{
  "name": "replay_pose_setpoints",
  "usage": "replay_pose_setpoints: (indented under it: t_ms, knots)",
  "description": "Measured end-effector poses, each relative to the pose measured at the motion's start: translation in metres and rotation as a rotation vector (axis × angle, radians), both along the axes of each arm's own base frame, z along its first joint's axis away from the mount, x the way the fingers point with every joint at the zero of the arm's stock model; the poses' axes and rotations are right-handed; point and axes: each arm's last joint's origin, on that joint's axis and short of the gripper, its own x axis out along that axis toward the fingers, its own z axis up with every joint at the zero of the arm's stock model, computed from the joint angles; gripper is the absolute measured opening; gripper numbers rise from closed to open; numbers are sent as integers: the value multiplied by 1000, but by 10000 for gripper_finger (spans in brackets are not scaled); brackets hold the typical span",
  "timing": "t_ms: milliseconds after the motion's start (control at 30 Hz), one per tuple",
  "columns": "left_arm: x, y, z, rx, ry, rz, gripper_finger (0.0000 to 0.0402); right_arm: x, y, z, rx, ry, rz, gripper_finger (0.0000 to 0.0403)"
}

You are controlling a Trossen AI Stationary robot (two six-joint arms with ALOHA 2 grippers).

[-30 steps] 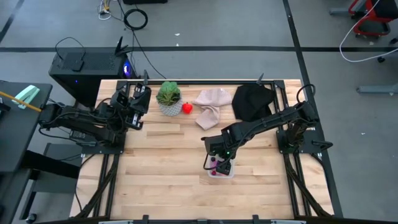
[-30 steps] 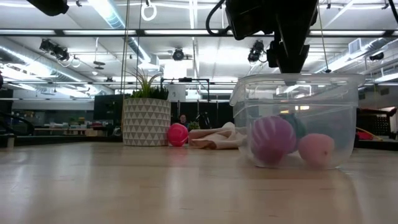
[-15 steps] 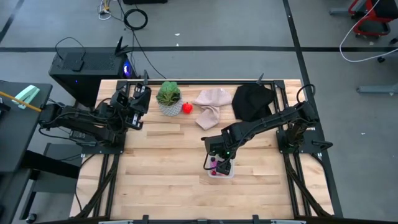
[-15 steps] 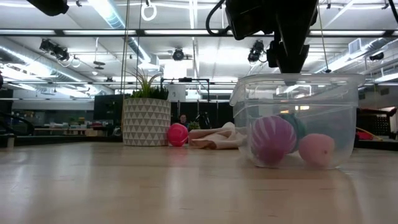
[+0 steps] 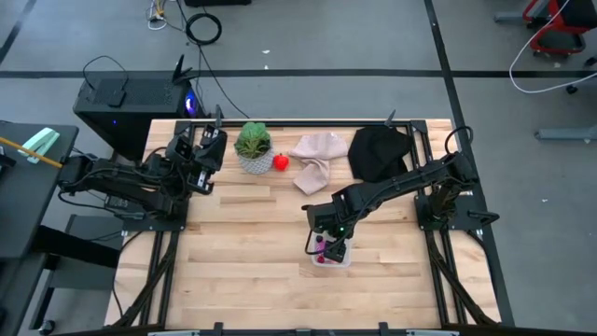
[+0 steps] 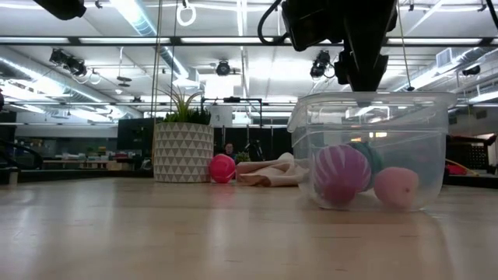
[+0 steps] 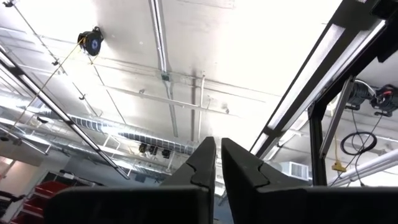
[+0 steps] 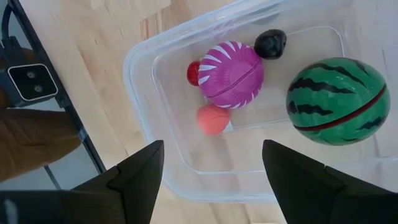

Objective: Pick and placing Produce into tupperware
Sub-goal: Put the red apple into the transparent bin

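Potted plant [image 5: 253,147], beige cloth [image 5: 315,159], black cloth [image 5: 377,150] along table's [image 5: 242,243] far edge

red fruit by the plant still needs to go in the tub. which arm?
Right. The left tool is folded back, pointing up high above the table; the right tool hangs open over the tupperware.

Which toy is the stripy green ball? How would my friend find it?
Find the clear tupperware on the wooden table, right under the right gripper, which is open. Inside, the watermelon is the biggest toy: round, green with dark stripes, beside a purple ball with white stripes.
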Motion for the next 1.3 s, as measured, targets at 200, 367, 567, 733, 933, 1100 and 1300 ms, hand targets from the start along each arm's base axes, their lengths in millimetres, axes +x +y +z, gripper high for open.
replay_pose_setpoints:
  t_ms: [200,367,567,733,933,1100,1300]
  knots:
    - [0,0,0,-2,0,-3,35,0,0,0,2,2,-11,276]
    - [0,0,0,-11,-4,-16,33,2,0,0,1,-13,-13,276]
    - [1,0,-1,-16,3,-24,41,2,-1,0,-14,-24,-18,275]
    - [1,0,0,-16,3,-24,37,1,-13,16,23,-12,-38,252]
    - [1,0,-1,-12,9,-18,37,10,-71,71,-71,-178,-52,210]
    - [3,0,-2,-11,26,-15,43,14,-143,99,-129,-305,-155,183]
    - [4,0,-3,4,49,6,39,21,-207,98,-172,-457,-220,181]
